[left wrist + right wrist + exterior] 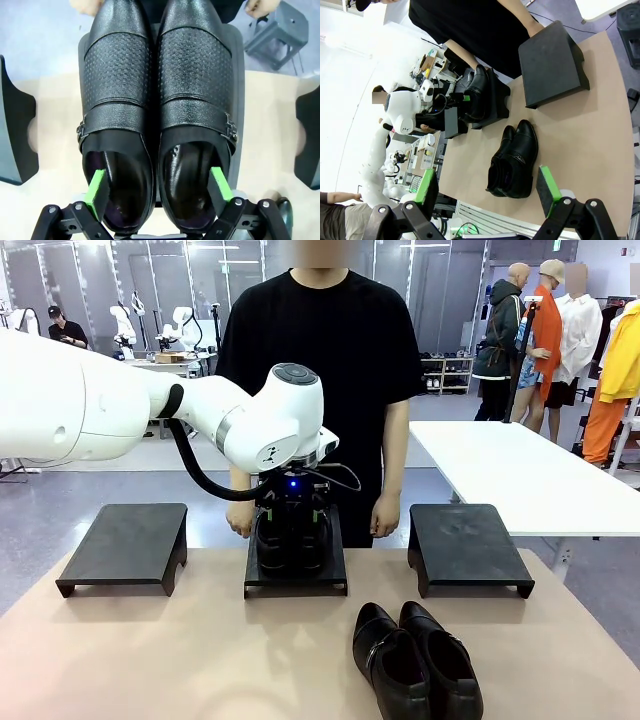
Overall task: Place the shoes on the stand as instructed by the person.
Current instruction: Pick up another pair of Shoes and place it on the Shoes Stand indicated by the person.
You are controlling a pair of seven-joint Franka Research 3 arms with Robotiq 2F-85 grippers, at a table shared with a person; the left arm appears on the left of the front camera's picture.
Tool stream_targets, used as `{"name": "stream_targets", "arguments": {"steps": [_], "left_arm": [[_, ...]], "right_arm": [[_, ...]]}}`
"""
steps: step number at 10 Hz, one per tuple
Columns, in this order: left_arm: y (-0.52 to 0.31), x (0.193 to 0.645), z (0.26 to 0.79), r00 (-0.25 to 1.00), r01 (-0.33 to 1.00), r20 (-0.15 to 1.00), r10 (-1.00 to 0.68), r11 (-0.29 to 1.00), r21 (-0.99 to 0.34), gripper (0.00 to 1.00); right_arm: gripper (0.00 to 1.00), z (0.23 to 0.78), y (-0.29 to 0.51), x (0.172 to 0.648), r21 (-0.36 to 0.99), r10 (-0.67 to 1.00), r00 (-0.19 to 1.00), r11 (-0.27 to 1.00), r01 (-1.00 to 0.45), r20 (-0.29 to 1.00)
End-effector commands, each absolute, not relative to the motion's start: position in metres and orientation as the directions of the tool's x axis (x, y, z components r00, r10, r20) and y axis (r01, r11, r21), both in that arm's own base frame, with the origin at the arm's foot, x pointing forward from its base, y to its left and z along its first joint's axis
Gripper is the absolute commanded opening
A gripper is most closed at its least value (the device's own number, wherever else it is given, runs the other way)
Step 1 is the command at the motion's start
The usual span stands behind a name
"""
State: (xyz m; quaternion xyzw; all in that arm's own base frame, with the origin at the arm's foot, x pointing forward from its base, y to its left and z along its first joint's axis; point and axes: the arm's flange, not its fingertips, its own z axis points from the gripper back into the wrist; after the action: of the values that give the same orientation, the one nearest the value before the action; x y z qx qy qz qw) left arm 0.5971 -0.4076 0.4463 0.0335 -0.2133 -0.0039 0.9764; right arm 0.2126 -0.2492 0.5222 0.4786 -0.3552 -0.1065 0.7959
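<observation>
Left claw (292,522) sits low over the middle flat black stand (296,586), its white arm reaching in from the left. On that stand is one pair of glossy black leather dress shoes with textured uppers and side buckles (125,85). They lie side by side, toes toward the person in the plain black T-shirt (320,350).

Wrist cam shows one green-padded finger (97,187) dipped into each shoe opening. Both fingers are out by the outer walls, well off the two inner walls. So left claw is released, spread wide, holding nothing.

My read on the finger placement: pinching the adjacent inner walls lets one claw carry both shoes as a unit. Soles look flat on the stand and the pair nearly fills its width, so there's little sideways slack.

Second pair of black leather dress shoes (415,665) lies on the tan worktop (180,660), near edge, right of centre. The shoes touch each other, heels toward the robot. Right claw (486,189) hangs above and behind that pair, released and empty. It looks parked for that pick.

Left black stand (125,540) and right black stand (468,540) carry nothing. Person's hands (385,515) hang at the far edge, one either side of the middle stand. I can't read a pointing gesture, so I can't tell the target for pair two.

Judgement: first pair is placed, roughly half done. The risk on retreat is a finger catching a heel collar and tipping a shoe, so lift straight up.
</observation>
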Motion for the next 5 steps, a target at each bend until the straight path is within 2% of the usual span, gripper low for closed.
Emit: {"name": "stream_targets", "arguments": {"steps": [1, 5], "left_arm": [[-0.4076, 0.5985, 0.4468, 0.906, -0.004, 0.424, -0.022, 0.998, 0.06, 1.0], [-0.4076, 0.5971, 0.4463, 0.909, -0.007, 0.416, -0.022, 0.998, 0.067, 1.0]], "right_arm": [[1.0, 0.5231, -0.2498, 0.2118, 0.834, -0.507, 0.717, 0.518, -0.189, 0.477], [1.0, 0.5231, -0.2498, 0.2118, 0.834, -0.507, 0.717, 0.518, -0.189, 0.477]]}}
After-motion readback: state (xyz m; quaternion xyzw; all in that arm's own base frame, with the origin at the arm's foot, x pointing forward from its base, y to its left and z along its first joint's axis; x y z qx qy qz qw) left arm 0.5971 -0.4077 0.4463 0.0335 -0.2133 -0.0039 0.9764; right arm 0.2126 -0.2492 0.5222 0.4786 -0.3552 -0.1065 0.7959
